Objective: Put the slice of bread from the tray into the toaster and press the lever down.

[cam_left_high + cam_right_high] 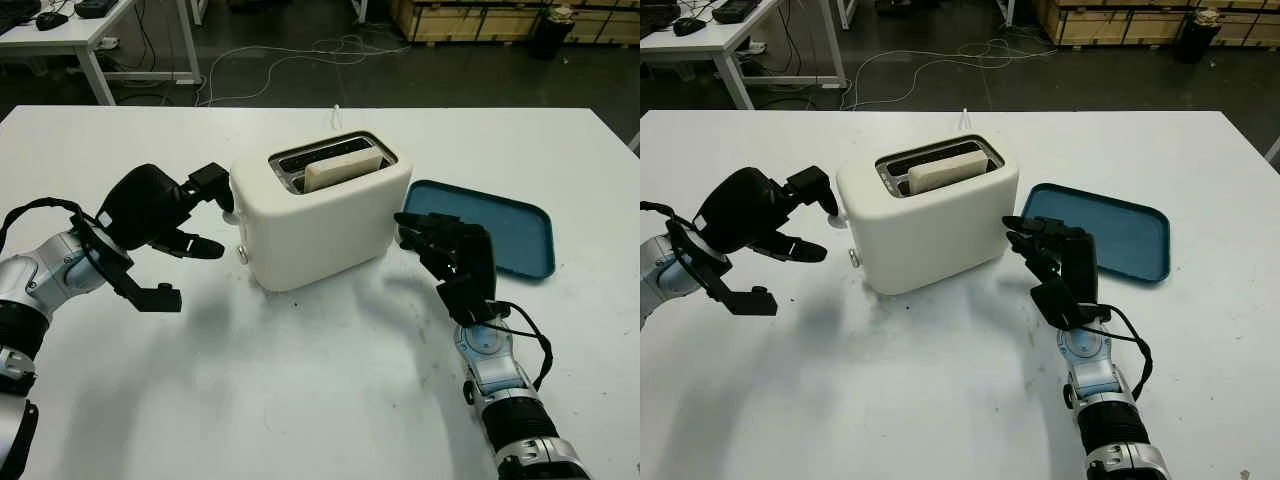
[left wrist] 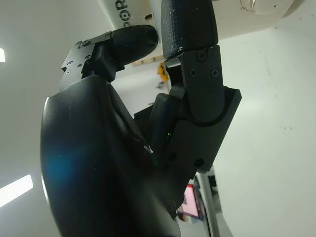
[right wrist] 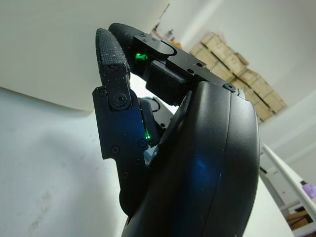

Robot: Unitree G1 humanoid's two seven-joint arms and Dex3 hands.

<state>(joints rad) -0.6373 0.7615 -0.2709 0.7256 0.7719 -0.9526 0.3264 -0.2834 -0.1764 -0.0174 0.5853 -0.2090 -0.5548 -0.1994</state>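
A cream two-slot toaster (image 1: 322, 215) is standing on the white surface (image 1: 300, 400), sitting between the two hands. A slice of bread (image 1: 343, 168) is standing upright in the slot nearer to the robot, its top edge poking a little above the toaster's top.

The left hand (image 1: 165, 235) is hovering just beside the end of the toaster that carries a small round knob (image 1: 242, 256). One fingertip (image 1: 222, 186) is reaching up to that end wall, touching or nearly touching it; I cannot tell which. The other fingers are pointing toward the toaster lower down, clear of it. This hand is holding nothing and is closed, though its fingers still stand apart.

The right hand (image 1: 452, 258) is standing upright over the surface on the opposite side of the toaster, its fingers pointing toward the toaster's near corner and stopping just short of the wall. It is partly open and is grasping nothing.

A blue tray (image 1: 495, 226) is lying on the surface just behind and outward of the right hand, on the side away from the toaster. Beyond the surface, cables (image 1: 300, 60) are trailing across a dark floor.
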